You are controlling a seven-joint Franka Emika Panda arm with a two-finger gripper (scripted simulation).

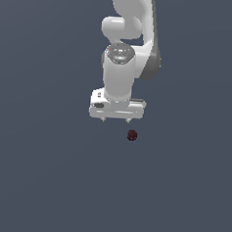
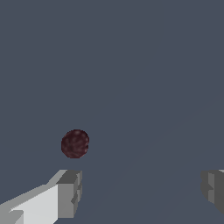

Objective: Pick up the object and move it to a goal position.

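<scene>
The object is a tiny dark maroon ball (image 1: 132,135) with a mottled surface, lying on the flat grey ground. In the exterior view it sits just below the white gripper (image 1: 116,120) and a little toward that view's right. The gripper points down, is open and holds nothing. In the wrist view the ball (image 2: 75,143) lies beyond one grey fingertip (image 2: 70,192), outside the gap between the two fingers, apart from both. The gripper (image 2: 140,190) has its jaws spread wide there.
The white arm (image 1: 128,45) reaches down from the top of the exterior view. The plain grey ground (image 1: 44,181) fills the rest of both views, with no other object and no goal marker in sight.
</scene>
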